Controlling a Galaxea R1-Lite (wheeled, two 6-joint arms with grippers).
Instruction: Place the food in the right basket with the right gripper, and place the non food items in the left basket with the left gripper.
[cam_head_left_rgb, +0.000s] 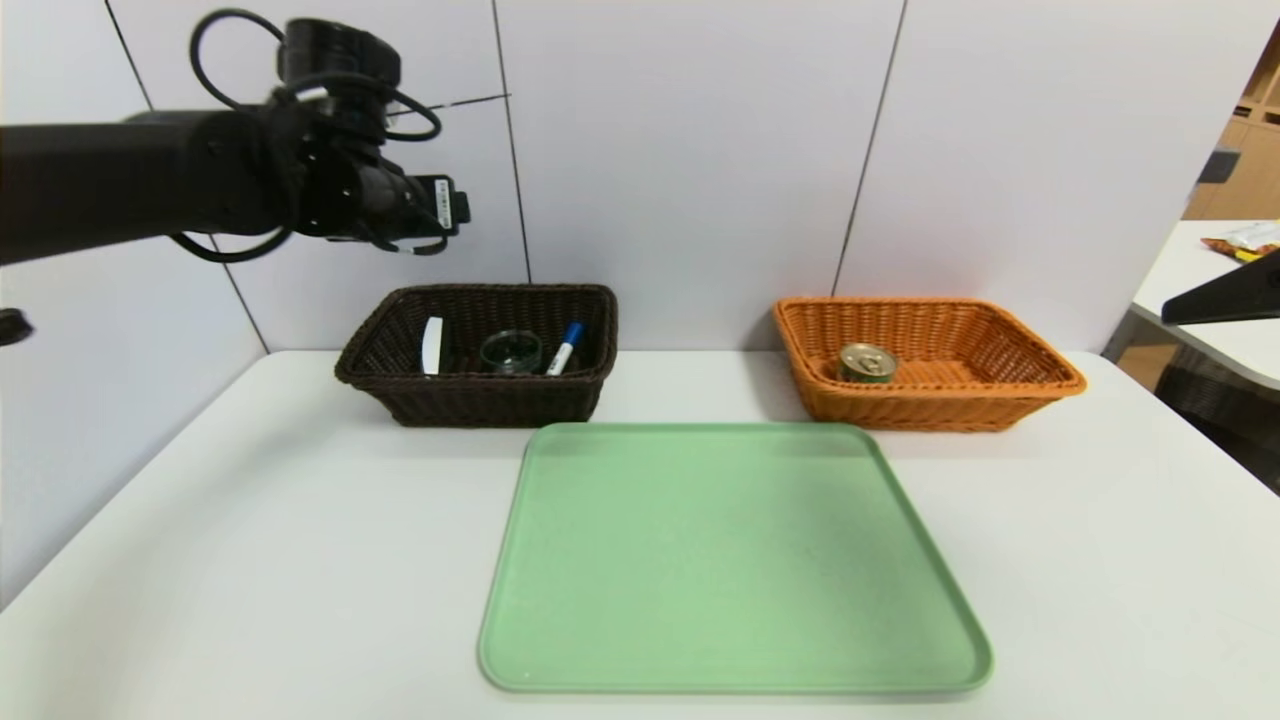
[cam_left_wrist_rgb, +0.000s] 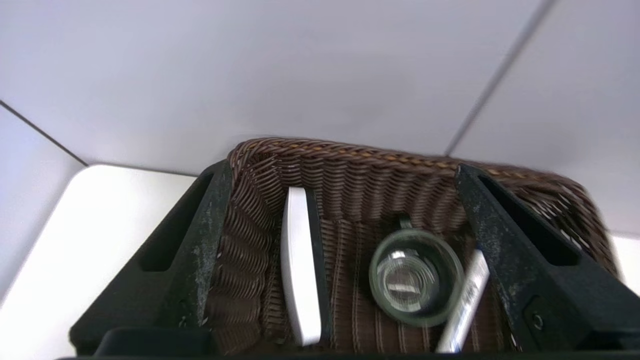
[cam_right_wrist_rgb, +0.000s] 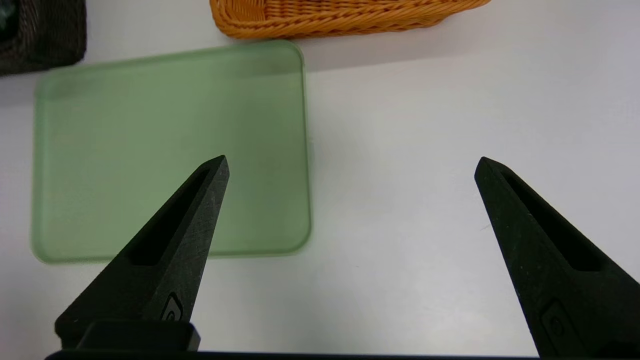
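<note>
The food, a small tin can (cam_head_left_rgb: 866, 363) with a gold lid, stands in the orange right basket (cam_head_left_rgb: 1040, 365). In the dark brown left basket (cam_head_left_rgb: 470, 293) lie the non food items: a white case (cam_head_left_rgb: 432, 346) on its edge, a glass jar (cam_head_left_rgb: 511, 352) and a blue-capped marker (cam_head_left_rgb: 564, 350). My left gripper (cam_left_wrist_rgb: 342, 166) hangs open high above that basket (cam_left_wrist_rgb: 350, 150), with the case (cam_left_wrist_rgb: 297, 265), jar (cam_left_wrist_rgb: 415, 277) and marker (cam_left_wrist_rgb: 465, 305) showing below between its empty fingers. My right gripper (cam_right_wrist_rgb: 351, 160) is open and empty over bare table, beside the tray.
A pale green tray (cam_head_left_rgb: 730, 560) lies bare on the white table (cam_head_left_rgb: 250, 520) in front of both baskets; it (cam_right_wrist_rgb: 170, 140) also shows in the right wrist view with the orange basket (cam_right_wrist_rgb: 340, 15) beyond it. A white wall stands close behind the baskets. Another table (cam_head_left_rgb: 1200, 260) sits far right.
</note>
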